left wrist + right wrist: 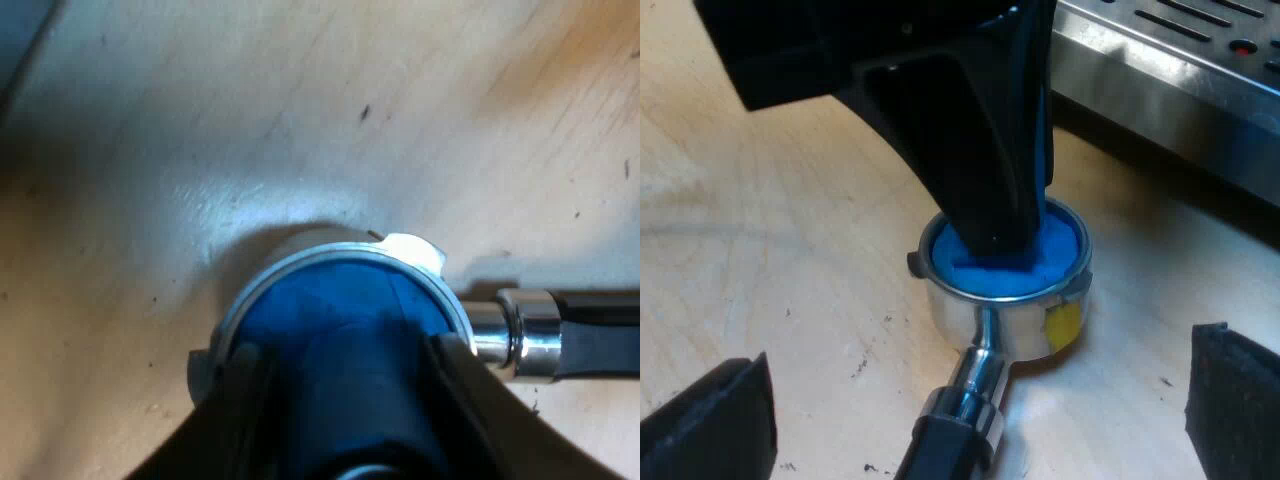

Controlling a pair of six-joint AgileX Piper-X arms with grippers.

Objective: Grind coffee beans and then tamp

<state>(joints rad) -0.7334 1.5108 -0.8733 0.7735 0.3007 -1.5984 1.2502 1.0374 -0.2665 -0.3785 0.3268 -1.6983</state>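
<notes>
The metal holder (pixel 300 265) lies on the wooden table, its dark handle (pixel 595 335) stretching away from the basket. A blue tamper (pixel 340 310) stands inside the basket. My left gripper (pixel 345 350) is shut on the tamper, one black finger on each side. In the right wrist view the left gripper (pixel 1000 240) comes down from above onto the blue tamper (pixel 1052 248) in the holder (pixel 1000 315). My right gripper (pixel 970 420) is open, its fingers spread wide on either side of the holder's handle (pixel 950 440) and touching nothing.
The espresso machine's metal drip tray (pixel 1180 90) runs close behind the holder. A yellow mark (pixel 1062 325) sits on the basket's wall. Bare wooden table (pixel 770 260) surrounds the holder.
</notes>
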